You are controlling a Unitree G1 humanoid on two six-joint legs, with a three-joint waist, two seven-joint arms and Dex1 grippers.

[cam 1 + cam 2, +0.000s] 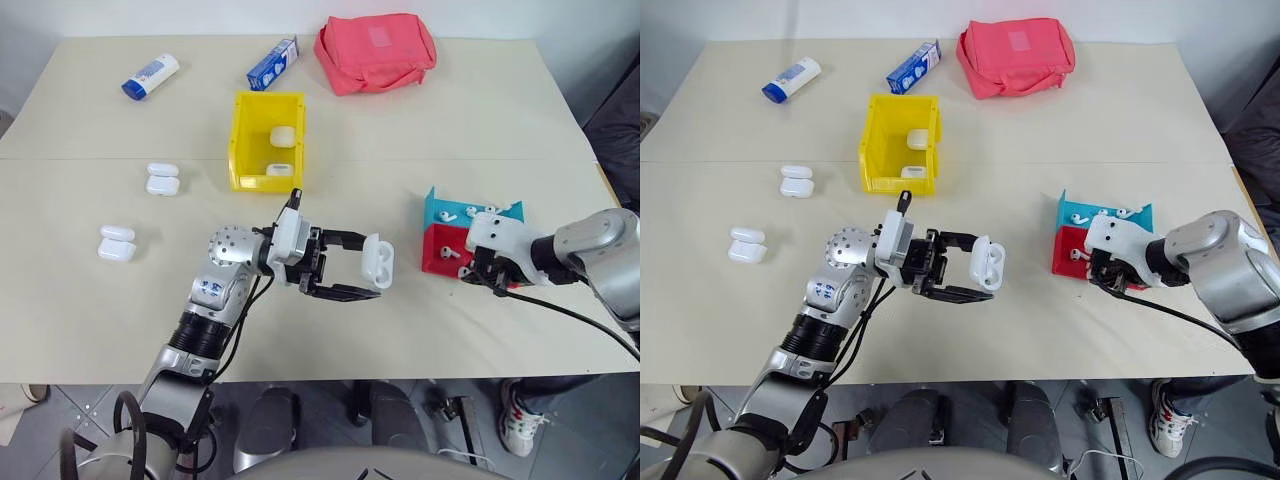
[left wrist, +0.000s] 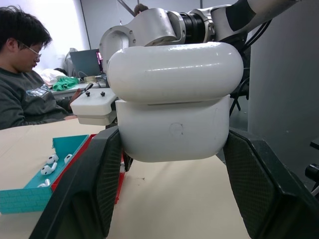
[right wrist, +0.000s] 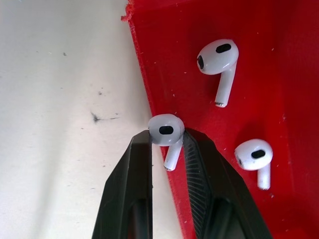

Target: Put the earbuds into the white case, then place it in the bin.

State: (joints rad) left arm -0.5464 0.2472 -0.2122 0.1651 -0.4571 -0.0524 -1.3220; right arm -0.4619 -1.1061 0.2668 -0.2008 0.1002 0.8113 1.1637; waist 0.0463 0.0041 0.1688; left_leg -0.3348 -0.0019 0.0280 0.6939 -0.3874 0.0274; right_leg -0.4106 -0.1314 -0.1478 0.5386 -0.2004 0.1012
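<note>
1. Left gripper point(image 1: 368, 278) clamps the white case point(image 1: 379, 261), lid ajar, at table centre.
2. Right gripper point(image 3: 167, 140) pinches an earbud point(image 3: 167, 133) over the red tray point(image 3: 259, 99), at 3 o'clock.
3. Yellow bin point(image 1: 247, 135), at 12 o'clock, holds two cases.

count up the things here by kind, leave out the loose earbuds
white cases: 5
yellow bin: 1
trays: 2
pink pouch: 1
white-and-blue tube: 1
blue box: 1
total: 11
</note>
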